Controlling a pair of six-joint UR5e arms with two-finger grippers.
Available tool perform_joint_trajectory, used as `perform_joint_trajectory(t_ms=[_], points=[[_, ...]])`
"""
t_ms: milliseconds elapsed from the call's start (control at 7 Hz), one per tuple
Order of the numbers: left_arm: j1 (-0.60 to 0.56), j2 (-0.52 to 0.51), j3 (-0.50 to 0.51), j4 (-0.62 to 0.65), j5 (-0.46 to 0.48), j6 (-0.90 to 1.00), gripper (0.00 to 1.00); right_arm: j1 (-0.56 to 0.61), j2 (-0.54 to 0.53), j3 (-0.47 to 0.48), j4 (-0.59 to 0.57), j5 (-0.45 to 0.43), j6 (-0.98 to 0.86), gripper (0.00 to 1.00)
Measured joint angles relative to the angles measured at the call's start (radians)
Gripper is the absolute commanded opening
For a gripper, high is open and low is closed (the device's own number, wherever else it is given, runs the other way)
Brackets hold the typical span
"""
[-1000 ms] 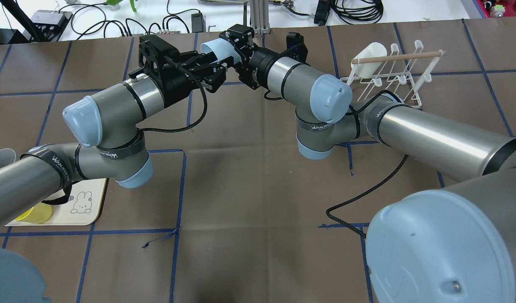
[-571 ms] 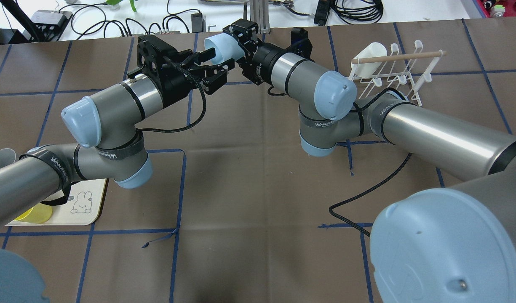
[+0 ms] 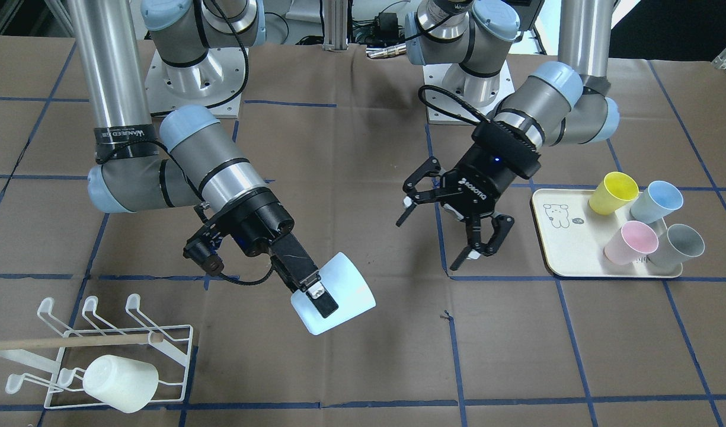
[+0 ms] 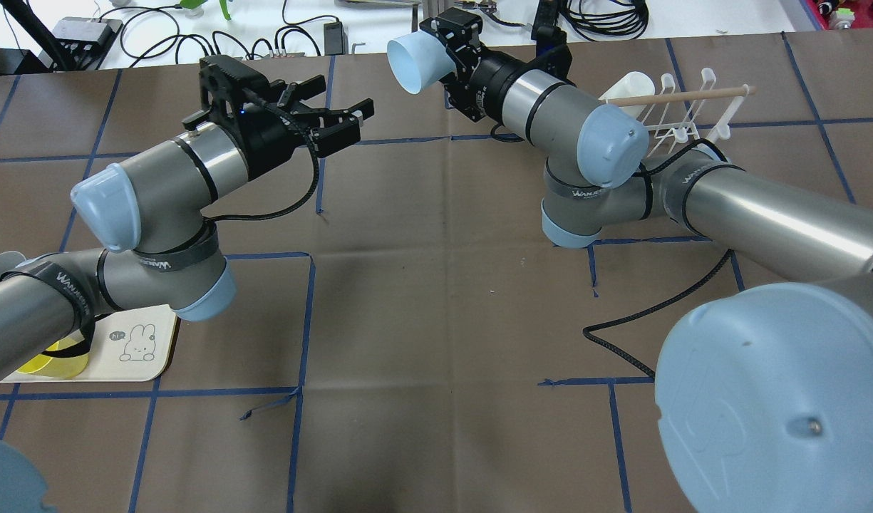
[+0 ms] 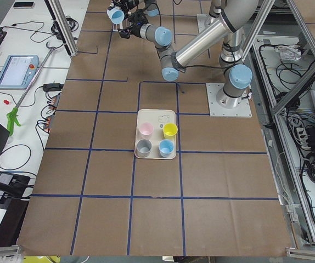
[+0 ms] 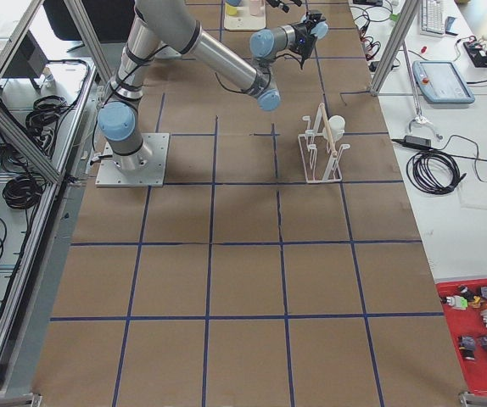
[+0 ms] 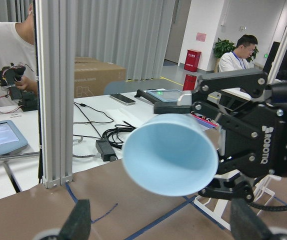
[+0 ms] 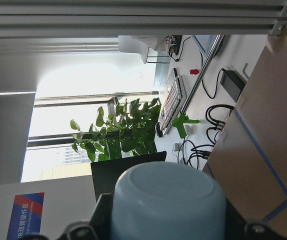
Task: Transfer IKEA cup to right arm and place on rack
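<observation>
The pale blue IKEA cup (image 3: 342,287) hangs above the table with my right gripper (image 3: 321,301) shut around its outside. In the overhead view the cup (image 4: 415,53) points its mouth left, near the table's far edge, held by the right gripper (image 4: 447,57). My left gripper (image 4: 354,120) is open and empty, a gap to the cup's left; the front view also shows the left gripper (image 3: 428,243) with jaws spread wide. The left wrist view faces the cup (image 7: 171,152). The white wire rack (image 3: 179,356) stands at the right arm's side.
A white cup (image 3: 121,375) lies on the rack under its wooden rod (image 3: 72,342). The cream tray (image 3: 567,249) on the left arm's side holds yellow (image 3: 613,193), blue (image 3: 656,200), pink (image 3: 630,242) and grey (image 3: 677,244) cups. Cables lie beyond the far edge.
The left gripper's fingers, earlier around the cup, have drawn back to the left without it. The right arm has carried the cup to the right and farther away.
</observation>
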Motion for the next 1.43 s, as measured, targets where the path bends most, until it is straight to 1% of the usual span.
perform_joint_trajectory(t_ms=[143,286,429,571,714,857,1000,1286,1429], points=[[0.080,0.033,-0.038,-0.010,-0.035,-0.001,0.99,-0.032,-0.002,0.004,-0.015,0.005,-0.116,0.47],[0.145,0.052,-0.064,-0.020,-0.076,-0.001,0.99,-0.067,-0.004,0.007,-0.022,0.002,-0.285,0.47],[0.180,0.061,-0.072,-0.044,-0.098,-0.001,0.99,-0.102,-0.008,0.008,-0.025,-0.003,-0.480,0.47],[0.192,0.079,-0.062,-0.115,-0.089,-0.002,0.99,-0.136,-0.013,0.009,-0.026,-0.010,-0.684,0.41],[0.189,0.111,-0.029,-0.238,-0.039,-0.002,0.99,-0.168,-0.018,0.012,-0.026,-0.017,-0.865,0.40],[0.171,0.146,0.030,-0.399,0.038,-0.002,0.99,-0.200,-0.020,0.015,-0.026,-0.020,-1.017,0.39],[0.134,0.174,0.113,-0.597,0.137,-0.002,0.99,-0.239,-0.021,0.019,-0.026,-0.020,-1.166,0.38],[0.027,0.183,0.327,-1.052,0.390,-0.014,0.99,-0.320,-0.022,0.022,-0.027,-0.021,-1.439,0.38],[-0.021,0.174,0.447,-1.310,0.500,-0.059,0.99,-0.353,-0.022,0.022,-0.028,-0.016,-1.514,0.38]])
